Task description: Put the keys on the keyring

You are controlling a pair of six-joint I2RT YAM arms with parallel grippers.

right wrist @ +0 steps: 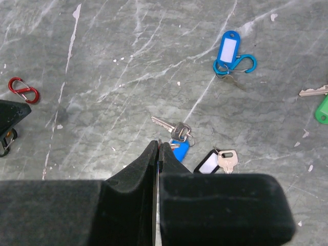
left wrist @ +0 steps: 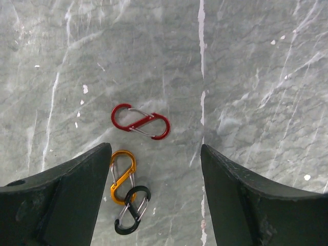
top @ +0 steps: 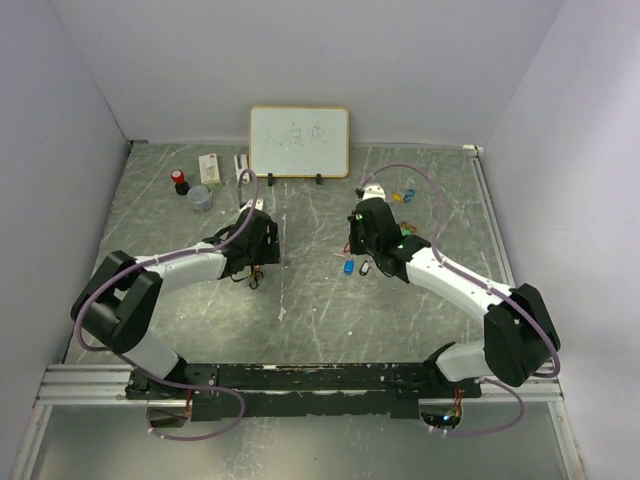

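In the right wrist view my right gripper [right wrist: 158, 146] is shut, with a thin metal keyring edge [right wrist: 160, 142] pinched between its tips. Just beyond the tips lie a silver key [right wrist: 169, 124] joined to a blue key tag [right wrist: 181, 150], and a black tag with a key [right wrist: 214, 161]. Farther off are a blue tag on a blue clip [right wrist: 228, 51] and a green tag [right wrist: 323, 110]. My left gripper [left wrist: 156, 154] is open and empty above red [left wrist: 140, 122], orange [left wrist: 122, 176] and black [left wrist: 132, 210] clips.
A whiteboard [top: 299, 141] stands at the back. A red object [top: 179, 180], a small cup [top: 199, 197] and a white box [top: 210, 165] sit back left. More coloured tags [top: 405, 193] lie back right. Walls close the table on three sides.
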